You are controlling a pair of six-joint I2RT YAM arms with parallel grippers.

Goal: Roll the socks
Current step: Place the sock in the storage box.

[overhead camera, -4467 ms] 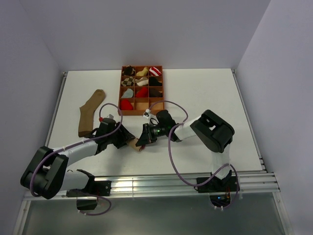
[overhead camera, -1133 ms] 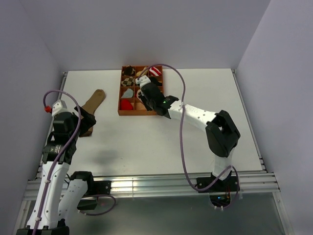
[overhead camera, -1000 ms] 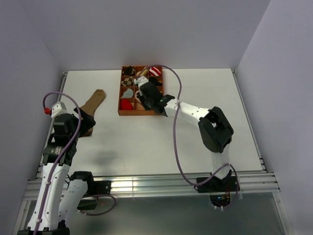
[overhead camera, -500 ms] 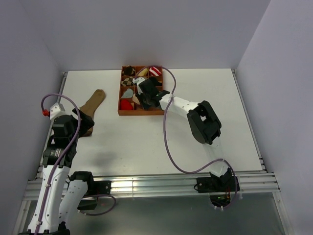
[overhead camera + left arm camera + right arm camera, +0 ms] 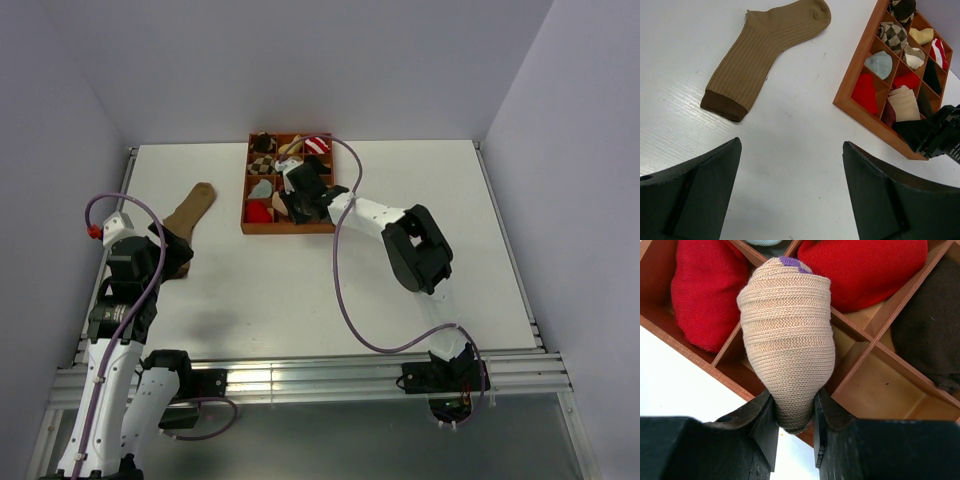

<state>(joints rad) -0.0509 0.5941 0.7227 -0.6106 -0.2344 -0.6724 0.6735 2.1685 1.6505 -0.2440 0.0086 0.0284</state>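
Right wrist view: the right fingers (image 5: 765,430) pinch the narrow end of a rolled beige sock (image 5: 787,355), that arm stretched far forward over the wooden box (image 5: 880,390). The left arm stands raised at the table's (image 5: 790,130) left side, left fingers (image 5: 710,175) spread wide and empty, near the flat brown sock (image 5: 762,57).

- You are working in a robotics lab cell: bare pale walls (image 5: 300,60) box in a plain white table (image 5: 400,180).
- Your left arm (image 5: 130,270) and right arm (image 5: 420,250) stand bolted to aluminium rails (image 5: 330,375) at its near edge, purple cables (image 5: 337,285) trailing loose.
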